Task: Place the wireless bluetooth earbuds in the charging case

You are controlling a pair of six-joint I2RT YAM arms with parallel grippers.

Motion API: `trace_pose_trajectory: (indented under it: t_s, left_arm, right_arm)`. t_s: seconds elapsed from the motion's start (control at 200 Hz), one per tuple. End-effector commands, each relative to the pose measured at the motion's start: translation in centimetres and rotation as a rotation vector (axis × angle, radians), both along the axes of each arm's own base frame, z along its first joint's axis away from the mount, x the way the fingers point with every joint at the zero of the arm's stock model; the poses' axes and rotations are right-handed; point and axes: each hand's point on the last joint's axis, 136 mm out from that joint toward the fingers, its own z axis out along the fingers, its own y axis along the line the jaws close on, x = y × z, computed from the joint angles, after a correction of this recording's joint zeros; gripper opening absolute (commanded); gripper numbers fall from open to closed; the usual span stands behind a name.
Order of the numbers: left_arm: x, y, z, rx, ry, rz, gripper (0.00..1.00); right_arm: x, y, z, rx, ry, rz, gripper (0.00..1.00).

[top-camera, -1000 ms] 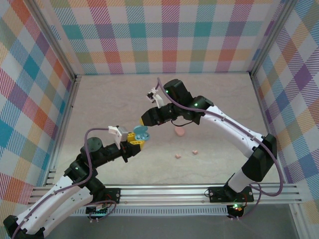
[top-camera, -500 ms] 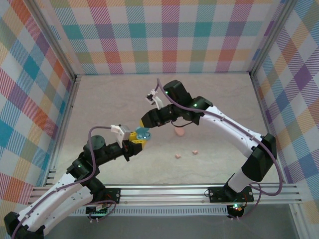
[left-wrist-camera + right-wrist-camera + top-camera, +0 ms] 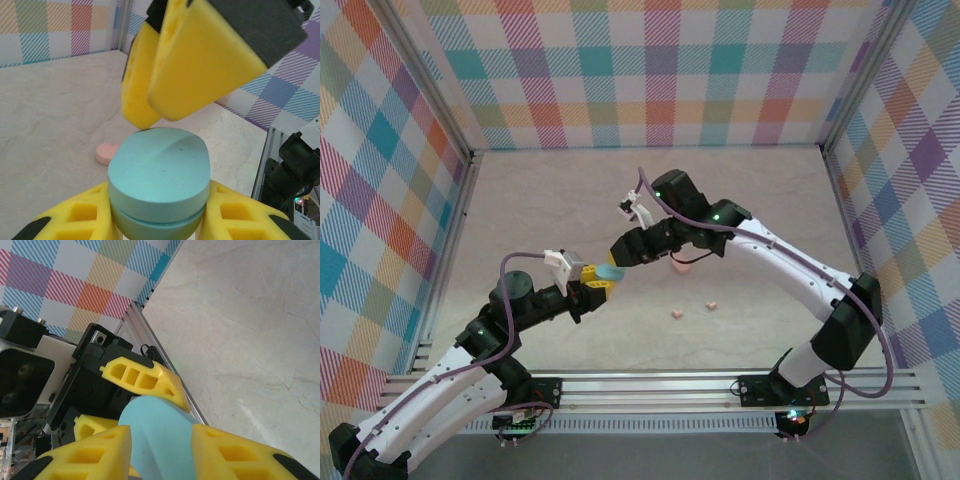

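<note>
Item one: left gripper (image 3: 602, 279), clamped on the blue case (image 3: 159, 167). Item two: right gripper (image 3: 620, 255), tips against the lid. I cannot tell whether they grip.

Left hand (image 3: 601, 283) clamped, right hand (image 3: 618, 258) above.

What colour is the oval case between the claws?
Light blue-green case; clearest in the left wrist view.

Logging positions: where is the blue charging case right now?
In the top view the blue charging case is held off the table, left of centre, clamped in the left gripper, with the right gripper at its top.
</note>
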Motion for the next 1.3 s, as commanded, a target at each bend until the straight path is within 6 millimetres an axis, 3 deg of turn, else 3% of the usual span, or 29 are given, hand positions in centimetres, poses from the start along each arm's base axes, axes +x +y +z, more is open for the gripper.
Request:
trace_pose_trajectory:
  t_s: [0.0, 0.27, 0.445, 0.74, 1.04, 1.295]
  left_arm:
    - [-0.2, -0.2, 3.1, -0.051, -0.079, -0.013, 0.24]
    - [0.1, -0.2, 3.5, -0.056, -0.074, 0.002, 0.24]
    - [0.5, -0.5, 4.2, -0.091, -0.093, 0.004, 0.24]
    - [1.2, -1.9, 5.5, -0.11, -0.114, -0.035, 0.24]
    - [1.9, -3.2, 7.2, -0.137, -0.144, -0.067, 0.24]
    - [2.5, -3.4, 6.8, -0.108, -0.151, -0.058, 0.24]
  right_arm:
    - [-0.5, -1.3, 0.6, -0.008, -0.036, -0.023, 0.4]
    - [1.0, -2.9, 1.2, 0.093, 0.11, -0.162, 0.55]
    - [0.3, -2.2, 0.9, 0.155, 0.246, -0.145, 0.6]
    - [0.1, -1.1, 2.3, 0.227, 0.364, -0.117, 0.64]
    - [0.5, -1.1, 2.0, 0.237, 0.445, -0.129, 0.63]
    - [0.7, -1.2, 3.2, 0.304, 0.524, -0.118, 0.44]
